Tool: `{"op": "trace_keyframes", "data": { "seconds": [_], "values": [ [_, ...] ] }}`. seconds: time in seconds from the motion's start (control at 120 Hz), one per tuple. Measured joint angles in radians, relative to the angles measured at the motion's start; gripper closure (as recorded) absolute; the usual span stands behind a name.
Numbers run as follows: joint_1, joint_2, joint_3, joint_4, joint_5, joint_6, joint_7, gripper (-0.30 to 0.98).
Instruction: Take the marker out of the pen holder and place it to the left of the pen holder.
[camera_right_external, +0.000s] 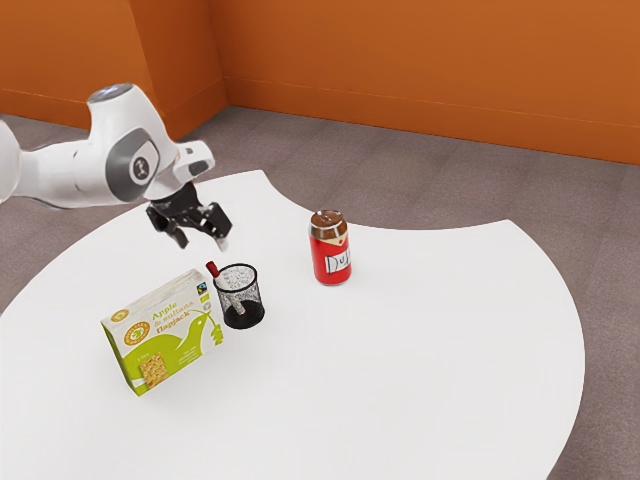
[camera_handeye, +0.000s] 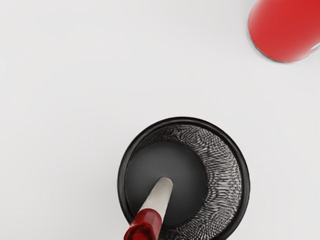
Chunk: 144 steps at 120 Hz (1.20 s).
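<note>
Over the white table (camera_right_external: 430, 370), the end effector (camera_right_external: 201, 240) hung released; the red-capped marker (camera_handeye: 156, 202) leaned inside the black mesh pen holder (camera_right_external: 243, 315), between a green-and-white cardboard box (camera_right_external: 165, 340), exterior view's left, and a red can (camera_right_external: 331, 262).

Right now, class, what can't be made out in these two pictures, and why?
Red can, wrist view: much of it cut off by the edge.
Pen holder, wrist view: part of its rim cut off likewise.
Arm, exterior view: base beyond the edge.
Box, exterior view: back hidden by its front.
</note>
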<state>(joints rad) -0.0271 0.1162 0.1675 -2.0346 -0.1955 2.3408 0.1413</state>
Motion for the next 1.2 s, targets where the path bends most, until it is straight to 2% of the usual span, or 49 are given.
{"op": "trace_keyframes", "data": {
  "seconds": [0.517,1.075,1.2],
  "values": [
    [-0.01,0.072,0.0,0.018,-0.019,-0.037,0.177,0.0],
    [-0.008,0.119,0.012,0.058,-0.022,-0.047,0.267,0.0],
    [-0.008,0.12,0.013,0.058,-0.024,-0.047,0.278,0.06]
  ]
}}
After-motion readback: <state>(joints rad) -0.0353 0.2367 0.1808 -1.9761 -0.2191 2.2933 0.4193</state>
